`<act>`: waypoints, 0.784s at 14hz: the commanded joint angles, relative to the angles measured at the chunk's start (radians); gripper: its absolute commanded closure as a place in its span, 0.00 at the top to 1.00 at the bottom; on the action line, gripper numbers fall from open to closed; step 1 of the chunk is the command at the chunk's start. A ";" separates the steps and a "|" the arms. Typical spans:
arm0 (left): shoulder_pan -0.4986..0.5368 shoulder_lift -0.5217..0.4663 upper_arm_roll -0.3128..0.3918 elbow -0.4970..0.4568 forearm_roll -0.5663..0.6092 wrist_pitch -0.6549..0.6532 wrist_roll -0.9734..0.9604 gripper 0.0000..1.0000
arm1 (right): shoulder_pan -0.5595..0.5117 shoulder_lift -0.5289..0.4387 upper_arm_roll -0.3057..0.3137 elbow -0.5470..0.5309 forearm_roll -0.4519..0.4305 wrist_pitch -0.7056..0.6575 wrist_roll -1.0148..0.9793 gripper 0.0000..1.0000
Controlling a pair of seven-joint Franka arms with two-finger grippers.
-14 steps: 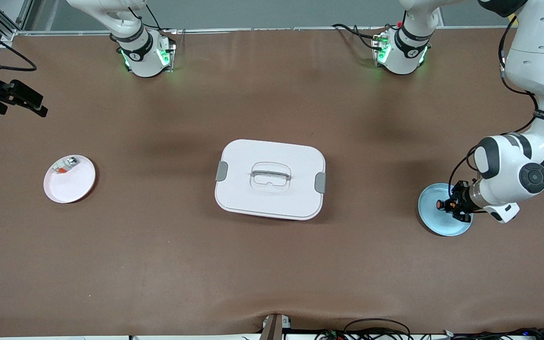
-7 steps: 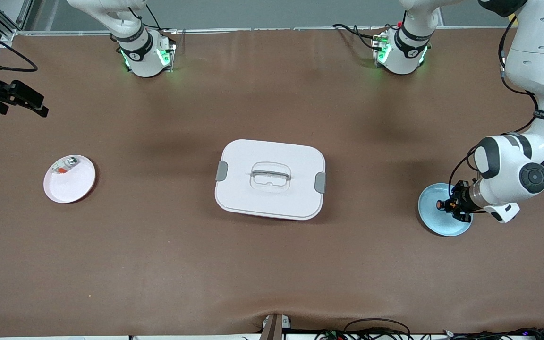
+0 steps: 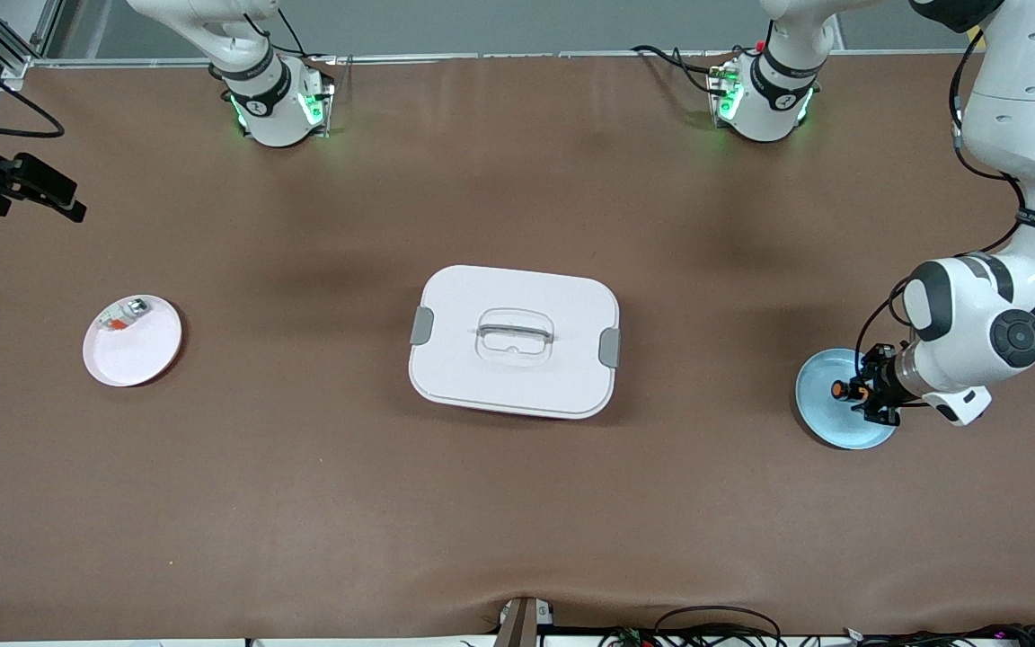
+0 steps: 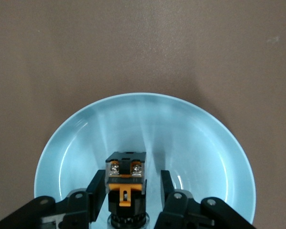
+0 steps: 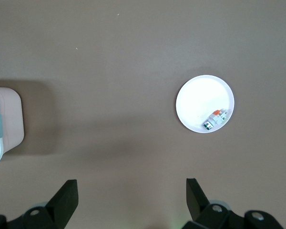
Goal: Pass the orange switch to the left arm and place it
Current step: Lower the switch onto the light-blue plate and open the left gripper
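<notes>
The orange switch (image 3: 839,389) lies on its side in a light blue plate (image 3: 827,420) toward the left arm's end of the table. My left gripper (image 3: 866,394) is low over that plate and open. In the left wrist view its fingers (image 4: 97,190) stand either side of the switch (image 4: 126,179). One finger is against the switch and a gap shows at the other. The white box (image 3: 464,305) with grey latches sits mid-table. My right gripper (image 3: 68,207) hangs high over the right arm's end of the table, open and empty (image 5: 131,200).
A pale pink plate (image 3: 145,355) lies toward the right arm's end and holds a small white-silver piece with a red-orange bit (image 3: 125,314). Both show in the right wrist view, the plate (image 5: 198,98) and the piece (image 5: 214,118), with the box's edge (image 5: 2,124).
The left wrist has shifted slightly over the blue plate; the switch stays in place. The right gripper has drifted a little toward the table's end.
</notes>
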 commanded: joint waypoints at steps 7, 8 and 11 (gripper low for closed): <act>-0.008 -0.052 -0.016 0.035 0.015 -0.022 -0.075 1.00 | -0.012 -0.022 0.007 -0.016 0.004 0.038 -0.005 1.00; -0.005 -0.053 -0.032 0.050 0.015 -0.022 -0.071 1.00 | -0.020 -0.022 0.003 -0.019 0.004 0.038 -0.005 1.00; 0.003 -0.059 -0.065 0.063 0.015 -0.022 -0.007 1.00 | -0.043 -0.020 0.007 -0.018 0.004 0.038 -0.005 1.00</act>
